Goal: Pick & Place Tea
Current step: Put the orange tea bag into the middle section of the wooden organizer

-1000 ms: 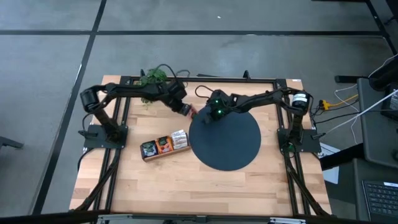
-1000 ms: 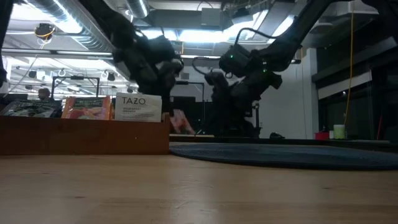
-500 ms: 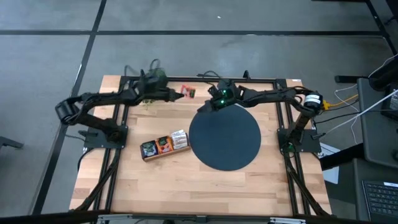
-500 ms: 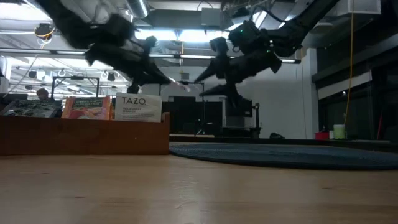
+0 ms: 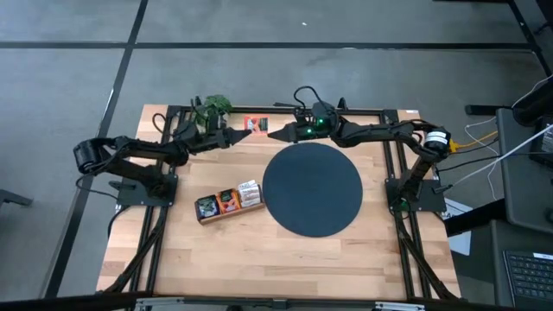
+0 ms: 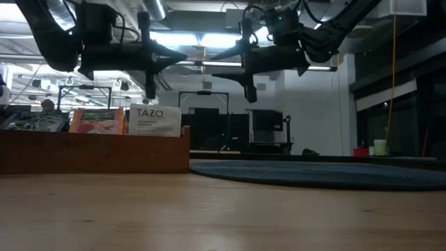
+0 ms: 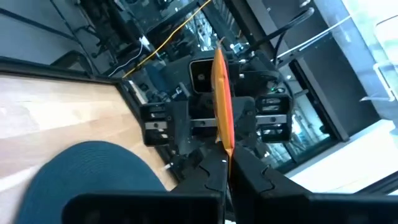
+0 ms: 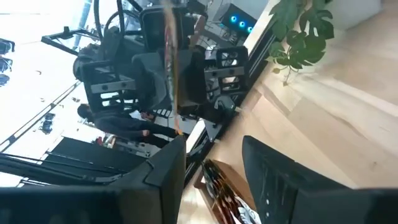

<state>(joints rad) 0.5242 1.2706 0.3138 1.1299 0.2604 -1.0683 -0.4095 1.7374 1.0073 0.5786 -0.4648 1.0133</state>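
Grippers face each other nose to nose, high above the far edge of the surface (image 5: pixel 259 259)! The left gripper (image 5: pixel 244 133) is clenched on an orange sachet (image 5: pixel 255 123), pinching its lower edge so the sachet stands up edge-on between the fingers (image 7: pixel 211 171) in the left wrist view. Just beyond the sachet sits the right gripper (image 5: pixel 273 133), fingers spread apart and gripping nothing, its tips pointing straight at the left gripper. In the right wrist view the sachet (image 8: pixel 169 43) shows as a thin sliver ahead of the right gripper (image 8: pixel 214 165), in line with the tip of the left-hand finger but not touching it.

Below and on the near side of both grippers lies the dark disc (image 5: pixel 312 188), bare. The wooden tray (image 5: pixel 228 204) rests beside the disc, on the left gripper's side and nearer than it, with more sachets (image 5: pixel 229 199) standing in it: dark, orange and white. From table height the tray (image 6: pixel 94 152) shows a white TAZO sachet (image 6: pixel 155 120) at its end. A leafy plant (image 5: pixel 211 107) sits just behind the left gripper.
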